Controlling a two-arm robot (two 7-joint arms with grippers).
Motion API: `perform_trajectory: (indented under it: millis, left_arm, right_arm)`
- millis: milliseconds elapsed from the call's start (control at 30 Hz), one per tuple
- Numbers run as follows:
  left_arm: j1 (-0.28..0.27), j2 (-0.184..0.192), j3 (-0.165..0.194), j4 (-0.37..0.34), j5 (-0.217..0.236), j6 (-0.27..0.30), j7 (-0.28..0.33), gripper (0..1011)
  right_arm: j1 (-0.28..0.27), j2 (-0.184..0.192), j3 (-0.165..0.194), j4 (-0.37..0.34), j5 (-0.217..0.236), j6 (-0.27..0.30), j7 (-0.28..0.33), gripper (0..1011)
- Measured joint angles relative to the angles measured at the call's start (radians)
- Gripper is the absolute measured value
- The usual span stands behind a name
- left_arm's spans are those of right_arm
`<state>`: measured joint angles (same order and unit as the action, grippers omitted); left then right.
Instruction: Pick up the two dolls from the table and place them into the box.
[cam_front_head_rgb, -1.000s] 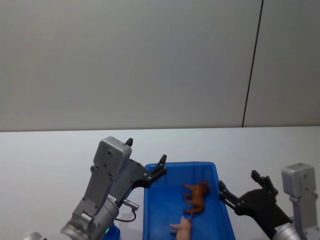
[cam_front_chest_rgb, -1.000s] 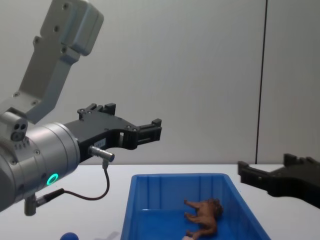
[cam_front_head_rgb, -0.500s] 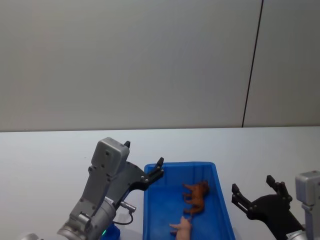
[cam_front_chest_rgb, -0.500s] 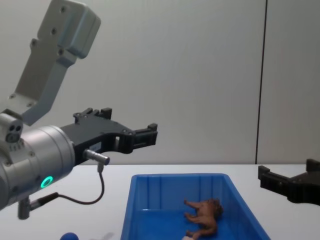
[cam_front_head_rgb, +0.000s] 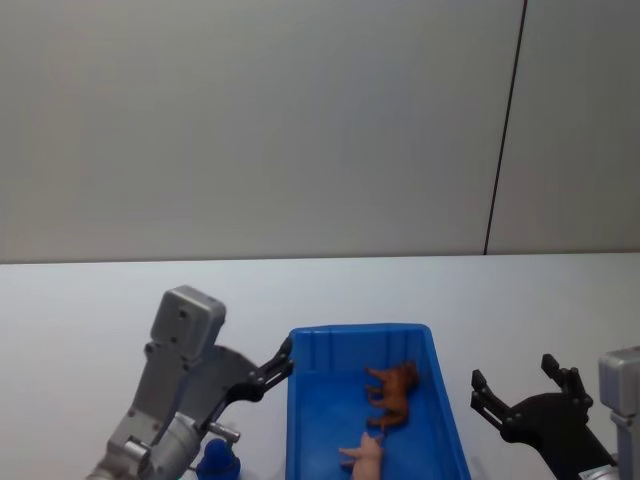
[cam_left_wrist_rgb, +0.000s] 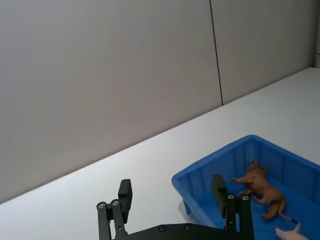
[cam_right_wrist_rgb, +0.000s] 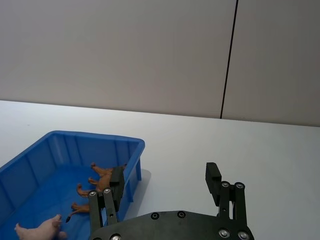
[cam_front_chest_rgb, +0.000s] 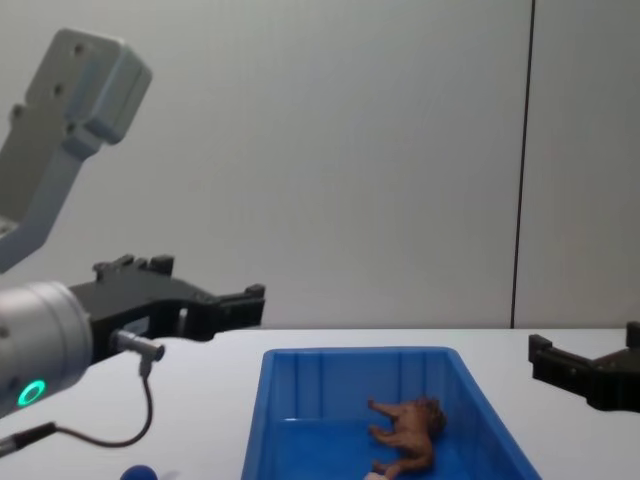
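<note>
The blue box (cam_front_head_rgb: 360, 331) stands on the white table (cam_front_head_rgb: 80, 310) between my two arms. Both dolls lie inside it: the brown lion doll (cam_front_head_rgb: 392, 392) (cam_front_chest_rgb: 408, 436) on its side in the middle, and the pale pink doll (cam_front_head_rgb: 365, 455) (cam_right_wrist_rgb: 40, 231) nearer to me. My left gripper (cam_front_head_rgb: 272, 368) (cam_left_wrist_rgb: 171, 192) hangs open beside the box's left rim, holding nothing. My right gripper (cam_front_head_rgb: 515, 385) (cam_right_wrist_rgb: 165, 180) is open and empty to the right of the box, apart from it.
A small dark blue object (cam_front_head_rgb: 217, 462) sits on the table under my left arm, near the box's left front corner. A grey wall with a dark vertical seam (cam_front_head_rgb: 505, 130) rises behind the table.
My left gripper has drawn back leftward and down from over the box's left rim. The right gripper has pulled away to the right. Both dolls stay still in the box.
</note>
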<state>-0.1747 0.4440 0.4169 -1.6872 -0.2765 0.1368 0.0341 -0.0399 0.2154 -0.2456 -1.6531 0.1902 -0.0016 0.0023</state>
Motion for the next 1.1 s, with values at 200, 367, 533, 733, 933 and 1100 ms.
perform_trajectory:
  millis: [200,367,533,733,933,1100]
  left_arm:
    - [0.028,0.023,-0.013,-0.018,-0.043,0.03,0.021,1001]
    - [0.051,0.039,-0.023,-0.029,-0.086,0.054,0.036,1002]
    - [0.073,0.05,-0.03,-0.033,-0.121,0.072,0.046,1001]
    - [0.089,0.054,-0.034,-0.027,-0.153,0.086,0.049,1002]
    - [0.097,0.054,-0.036,-0.012,-0.171,0.093,0.049,1002]
    - [0.102,0.051,-0.037,0.006,-0.183,0.098,0.046,1002]
  right_arm:
    - [-0.002,0.001,0.001,-0.001,0.001,-0.001,-0.004,1001]
    - [-0.004,0.001,0.001,-0.002,0.001,-0.002,-0.006,1001]
    - [-0.004,0.002,0.001,-0.002,0.001,-0.002,-0.007,1001]
    - [-0.005,0.002,0.001,-0.003,0.001,-0.002,-0.008,1001]
    - [-0.005,0.002,0.001,-0.003,0.001,-0.003,-0.009,1001]
    - [-0.006,0.002,0.001,-0.003,0.001,-0.003,-0.009,1001]
